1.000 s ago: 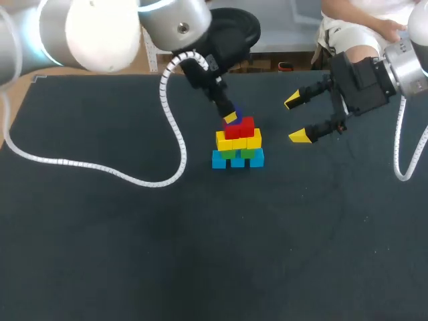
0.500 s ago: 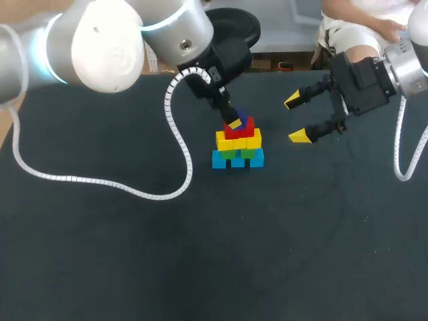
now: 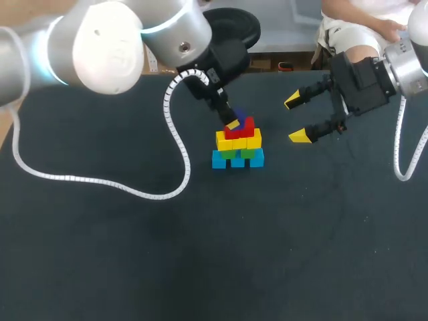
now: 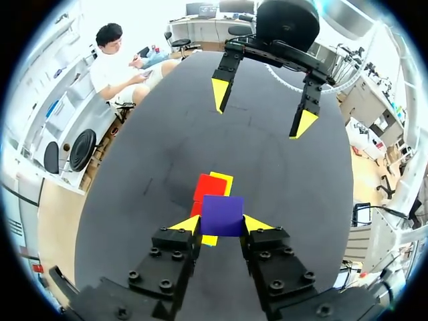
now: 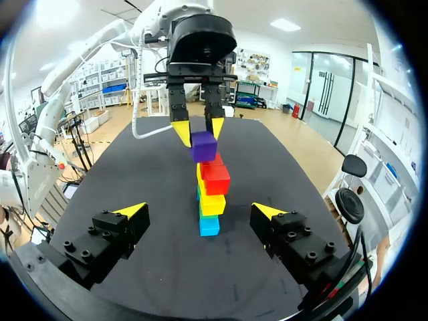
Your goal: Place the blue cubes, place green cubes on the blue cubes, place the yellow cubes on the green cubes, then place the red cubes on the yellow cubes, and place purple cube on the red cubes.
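Note:
A stepped stack stands mid-table: blue cubes (image 3: 237, 160) at the bottom, then green cubes (image 3: 238, 153), yellow cubes (image 3: 239, 140) and red cubes (image 3: 242, 128). My left gripper (image 3: 233, 120) is over the top of the stack, shut on a purple cube (image 4: 222, 215). The purple cube (image 5: 203, 146) sits right at the top of the red cubes (image 5: 215, 178); I cannot tell whether it rests on them. My right gripper (image 3: 296, 118) hangs open to the right of the stack, with nothing between its fingers.
The dark table mat (image 3: 200, 254) spreads wide on all sides of the stack. My left arm's white spiral cable (image 3: 134, 184) loops over the table left of the stack.
My left gripper has come down a little with the purple cube, closer to the red cubes. The right arm has not moved.

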Tool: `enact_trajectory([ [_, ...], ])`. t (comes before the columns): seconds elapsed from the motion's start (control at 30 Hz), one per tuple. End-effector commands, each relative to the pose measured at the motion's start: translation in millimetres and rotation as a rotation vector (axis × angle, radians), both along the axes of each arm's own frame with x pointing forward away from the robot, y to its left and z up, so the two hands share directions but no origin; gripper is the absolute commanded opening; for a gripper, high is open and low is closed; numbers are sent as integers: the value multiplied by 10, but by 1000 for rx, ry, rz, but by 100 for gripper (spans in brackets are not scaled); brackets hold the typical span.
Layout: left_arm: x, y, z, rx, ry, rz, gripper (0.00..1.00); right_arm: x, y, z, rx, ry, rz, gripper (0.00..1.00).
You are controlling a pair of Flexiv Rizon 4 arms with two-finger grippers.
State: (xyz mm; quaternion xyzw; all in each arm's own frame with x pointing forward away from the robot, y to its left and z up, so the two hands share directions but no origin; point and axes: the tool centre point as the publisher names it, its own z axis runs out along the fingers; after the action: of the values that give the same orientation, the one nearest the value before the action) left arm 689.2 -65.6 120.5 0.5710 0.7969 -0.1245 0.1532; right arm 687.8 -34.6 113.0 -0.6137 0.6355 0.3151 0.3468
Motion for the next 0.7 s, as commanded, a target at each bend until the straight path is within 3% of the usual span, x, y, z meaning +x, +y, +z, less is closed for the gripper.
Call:
enact_trajectory([
  [0.03, 39, -32, -6, 4, 10, -5, 0, -8, -3, 0, 1, -2, -1, 100],
  [0.7, 239, -68, -19, 11, 5, -47, 0, -8, -3, 0, 1, -2, -1, 100],
])
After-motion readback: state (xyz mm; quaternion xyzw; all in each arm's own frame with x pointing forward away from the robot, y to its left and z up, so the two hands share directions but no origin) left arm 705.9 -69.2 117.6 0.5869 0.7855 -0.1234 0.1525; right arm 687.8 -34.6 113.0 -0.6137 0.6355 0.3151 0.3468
